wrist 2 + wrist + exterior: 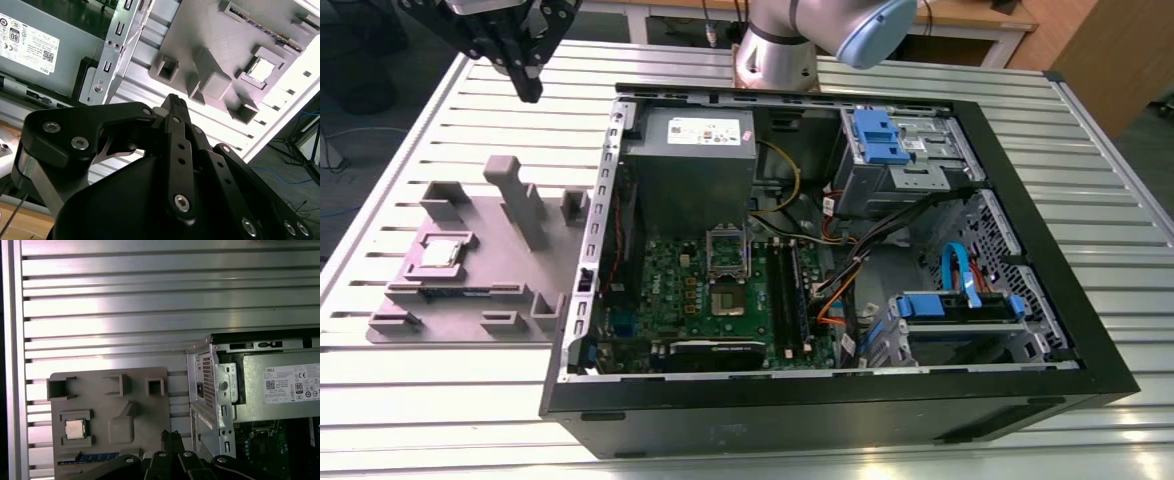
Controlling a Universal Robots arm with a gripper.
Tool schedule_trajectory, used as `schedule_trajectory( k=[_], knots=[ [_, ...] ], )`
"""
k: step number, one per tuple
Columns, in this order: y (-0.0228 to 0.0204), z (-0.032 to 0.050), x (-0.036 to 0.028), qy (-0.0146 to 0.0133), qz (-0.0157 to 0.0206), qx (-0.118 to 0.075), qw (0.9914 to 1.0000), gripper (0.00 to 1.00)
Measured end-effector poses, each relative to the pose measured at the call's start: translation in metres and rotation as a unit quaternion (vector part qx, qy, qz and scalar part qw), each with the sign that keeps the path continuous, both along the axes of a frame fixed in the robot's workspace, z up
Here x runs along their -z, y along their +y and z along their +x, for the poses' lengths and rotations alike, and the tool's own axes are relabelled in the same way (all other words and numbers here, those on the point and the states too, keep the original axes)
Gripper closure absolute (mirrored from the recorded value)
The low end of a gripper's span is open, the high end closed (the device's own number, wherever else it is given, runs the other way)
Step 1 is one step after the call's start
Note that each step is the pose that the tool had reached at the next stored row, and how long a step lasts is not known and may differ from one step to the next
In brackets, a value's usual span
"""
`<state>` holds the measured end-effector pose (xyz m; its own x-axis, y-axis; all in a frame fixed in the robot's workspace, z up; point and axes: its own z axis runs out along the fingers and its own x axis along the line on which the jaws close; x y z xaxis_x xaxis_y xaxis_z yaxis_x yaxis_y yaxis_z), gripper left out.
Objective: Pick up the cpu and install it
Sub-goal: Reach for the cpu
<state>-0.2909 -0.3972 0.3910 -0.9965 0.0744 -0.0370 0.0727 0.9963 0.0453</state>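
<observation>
Jaws closed, dull silver square cpu point(442, 251) seated in grey tray point(494, 272)

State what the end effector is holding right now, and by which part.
Nothing is held. The end effector hangs shut and empty above the table; the cpu lies in its grey holder, apart from it.
</observation>
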Motion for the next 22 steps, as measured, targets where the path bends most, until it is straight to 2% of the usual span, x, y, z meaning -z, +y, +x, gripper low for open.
schedule_trajectory(
  k=[9, 22],
  knots=[
    [0.0000, -0.0199, 0.0025, 0.0000, 0.0000, 0.000, 1.00000, 0.89],
    [0.0000, -0.0595, 0.0094, -0.0001, 0.0000, 0.000, 1.00000, 0.89]
  ],
)
